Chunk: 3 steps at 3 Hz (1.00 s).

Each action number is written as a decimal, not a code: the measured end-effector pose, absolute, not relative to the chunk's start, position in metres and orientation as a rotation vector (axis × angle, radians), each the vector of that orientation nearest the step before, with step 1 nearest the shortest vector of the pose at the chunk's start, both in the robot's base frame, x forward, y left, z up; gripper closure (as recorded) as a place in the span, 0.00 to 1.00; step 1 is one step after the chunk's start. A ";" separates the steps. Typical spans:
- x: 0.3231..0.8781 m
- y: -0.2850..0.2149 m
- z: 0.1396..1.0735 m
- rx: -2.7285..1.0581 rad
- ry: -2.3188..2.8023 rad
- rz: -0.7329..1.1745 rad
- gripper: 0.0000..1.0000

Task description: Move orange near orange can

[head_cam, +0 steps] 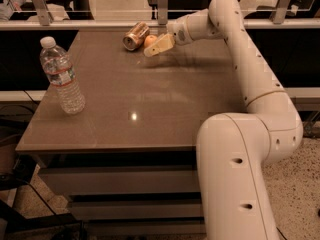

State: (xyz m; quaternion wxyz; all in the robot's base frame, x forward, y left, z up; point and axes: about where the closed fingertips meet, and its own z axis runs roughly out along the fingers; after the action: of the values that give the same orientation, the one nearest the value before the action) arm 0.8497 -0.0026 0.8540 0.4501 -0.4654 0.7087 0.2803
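The orange can (pixel 135 35) lies on its side at the far edge of the brown table (pixel 150 99), its silver end facing me. The orange (pixel 149 40) rests on the table right beside the can's right side, almost touching it. My gripper (pixel 154 48) reaches in from the right, just in front and to the right of the orange. It looks open, with one pale finger (pixel 161 44) showing in front of the fruit and not closed around it.
A clear plastic water bottle (pixel 62 76) with a white cap stands upright near the table's left edge. A railing and glass panel run behind the table's far edge. My arm's large white base (pixel 240 169) stands at the table's front right.
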 end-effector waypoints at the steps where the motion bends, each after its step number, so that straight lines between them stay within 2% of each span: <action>1: 0.841 -0.041 0.866 -1.136 1.760 0.659 0.00; 3: 0.795 -0.144 0.881 -1.157 1.824 0.555 0.00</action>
State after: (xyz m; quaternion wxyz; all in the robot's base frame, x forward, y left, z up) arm 0.7950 -0.1435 0.8810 0.4399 -0.4660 0.7345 0.2233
